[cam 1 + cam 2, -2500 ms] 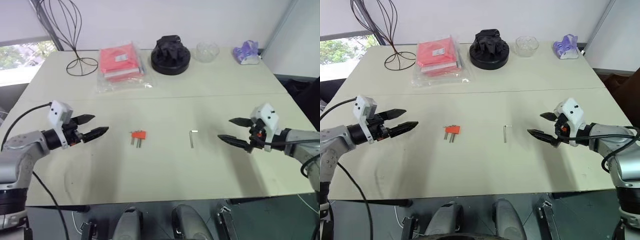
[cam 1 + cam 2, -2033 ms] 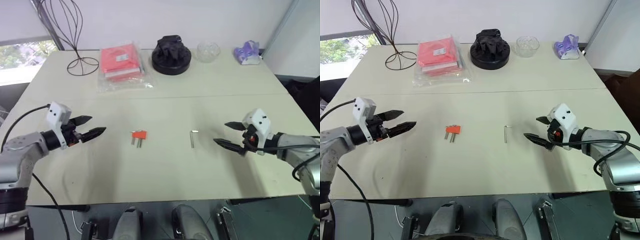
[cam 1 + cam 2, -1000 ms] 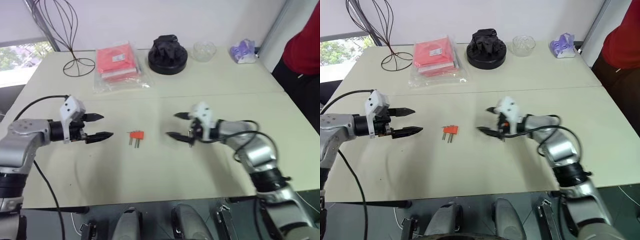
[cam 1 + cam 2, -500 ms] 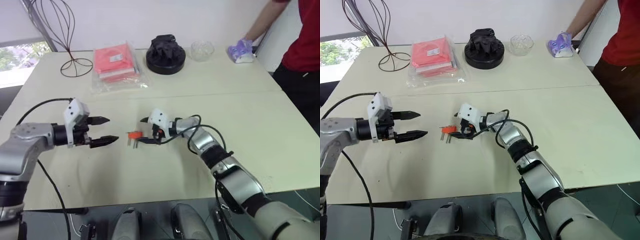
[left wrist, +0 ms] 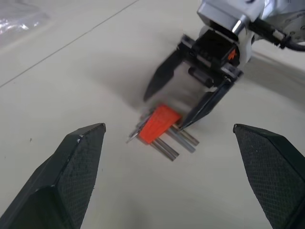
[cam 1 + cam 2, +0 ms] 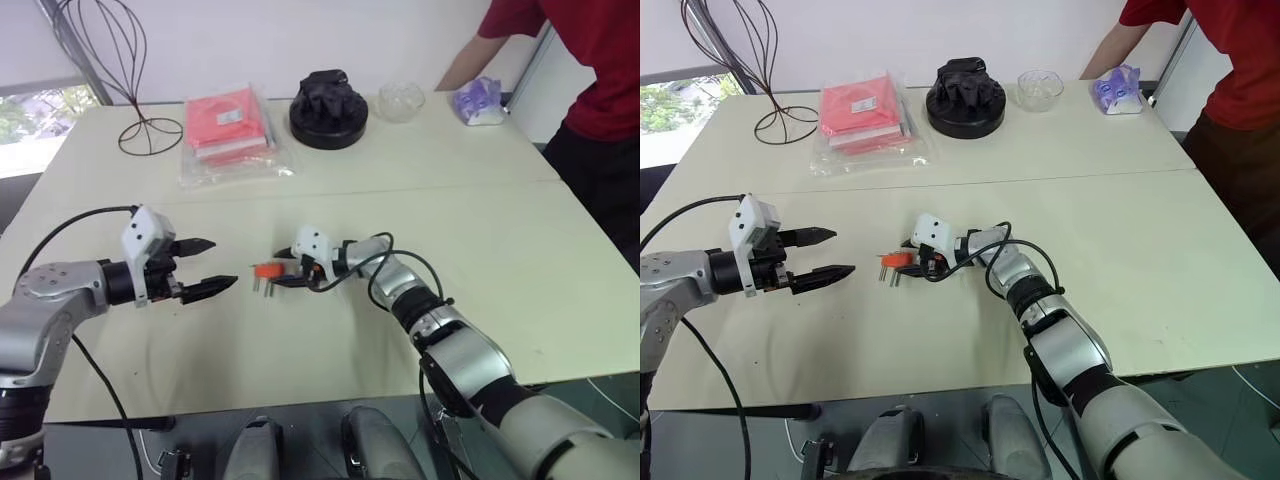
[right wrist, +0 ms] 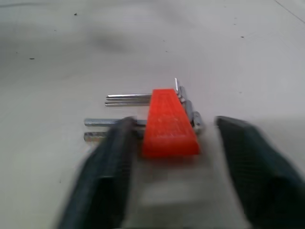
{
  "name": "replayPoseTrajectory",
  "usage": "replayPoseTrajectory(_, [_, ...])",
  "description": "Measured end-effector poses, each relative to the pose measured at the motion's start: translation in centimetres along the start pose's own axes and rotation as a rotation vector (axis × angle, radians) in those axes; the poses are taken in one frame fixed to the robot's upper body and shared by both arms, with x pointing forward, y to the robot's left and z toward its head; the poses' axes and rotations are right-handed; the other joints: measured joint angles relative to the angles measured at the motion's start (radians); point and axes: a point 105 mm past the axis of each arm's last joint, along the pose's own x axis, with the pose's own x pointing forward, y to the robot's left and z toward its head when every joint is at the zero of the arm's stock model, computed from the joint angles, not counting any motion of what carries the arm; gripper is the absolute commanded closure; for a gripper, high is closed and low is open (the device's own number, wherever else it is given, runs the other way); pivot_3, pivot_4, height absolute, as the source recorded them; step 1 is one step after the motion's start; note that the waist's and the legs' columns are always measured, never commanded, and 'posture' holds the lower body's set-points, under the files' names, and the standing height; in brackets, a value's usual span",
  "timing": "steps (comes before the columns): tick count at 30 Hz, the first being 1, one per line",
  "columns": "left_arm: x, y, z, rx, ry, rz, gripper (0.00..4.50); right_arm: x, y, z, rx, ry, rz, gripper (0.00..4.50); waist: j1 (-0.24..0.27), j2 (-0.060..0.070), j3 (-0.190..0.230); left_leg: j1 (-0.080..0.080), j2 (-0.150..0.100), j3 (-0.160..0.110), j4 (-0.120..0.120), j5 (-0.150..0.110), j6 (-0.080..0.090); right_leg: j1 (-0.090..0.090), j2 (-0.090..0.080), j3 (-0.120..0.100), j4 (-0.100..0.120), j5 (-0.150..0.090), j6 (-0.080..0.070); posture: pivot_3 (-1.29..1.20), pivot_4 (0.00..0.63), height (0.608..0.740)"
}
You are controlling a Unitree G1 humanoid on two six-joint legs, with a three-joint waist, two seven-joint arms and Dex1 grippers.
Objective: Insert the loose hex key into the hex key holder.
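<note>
The small orange-red plastic block with short grey metal keys sticking out of one side (image 7: 169, 126) lies flat on the big pale table (image 6: 500, 220), near the middle. Some thin grey rods lie right at the block, and I cannot tell if one of them is the loose bent key.

My right gripper (image 6: 283, 268) is low on the table with one black finger on each side of the block. It is about half open. One finger is by the keys, and I can see a gap between the other finger and the block.

My left gripper (image 6: 222, 264) is wide open with nothing in it, a little way off and pointing at the block.

A red packet in clear plastic (image 6: 228, 127) lies at the far side. A person in a red shirt (image 6: 590, 60) stands by the far corner.
</note>
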Motion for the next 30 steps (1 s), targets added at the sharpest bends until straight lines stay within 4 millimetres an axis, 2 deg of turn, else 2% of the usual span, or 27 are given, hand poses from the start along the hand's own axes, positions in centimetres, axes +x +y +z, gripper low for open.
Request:
replayPoseTrajectory(9, [0.2,0.1,-0.1,-0.008,-0.009,0.012,0.00,-1.1,-0.5,0.0,0.105,-0.036,0.004,2.15,-0.003,0.000,0.000,0.000,0.000,0.000,0.000,0.000,0.000,0.000,0.000,0.000,0.000,0.000,0.000,0.00,0.150,0.740])
replayPoseTrajectory(16, [0.4,0.0,-0.2,-0.014,-0.012,0.006,0.00,-2.4,-1.1,-0.1,0.090,-0.019,-0.002,2.15,-0.007,0.000,0.000,0.000,0.000,-0.001,0.000,0.000,0.000,0.000,-0.001,0.000,0.000,0.000,0.000,0.00,0.150,0.740])
replayPoseTrajectory(22, [0.9,-0.4,-0.4,-0.021,-0.009,-0.015,0.00,-2.2,-1.0,-0.3,0.073,0.001,0.006,2.15,-0.007,0.000,0.000,0.000,0.000,-0.001,-0.001,0.000,0.000,0.000,-0.001,0.000,0.000,0.000,0.000,0.00,0.150,0.740])
replayPoseTrajectory(30, [0.9,-0.4,-0.6,-0.024,-0.006,-0.015,0.00,-0.6,0.4,-0.4,0.076,-0.001,0.048,2.15,-0.008,0.000,0.000,0.000,0.000,-0.001,-0.001,0.000,0.000,0.000,-0.001,0.000,0.000,0.000,0.000,0.00,0.150,0.740])
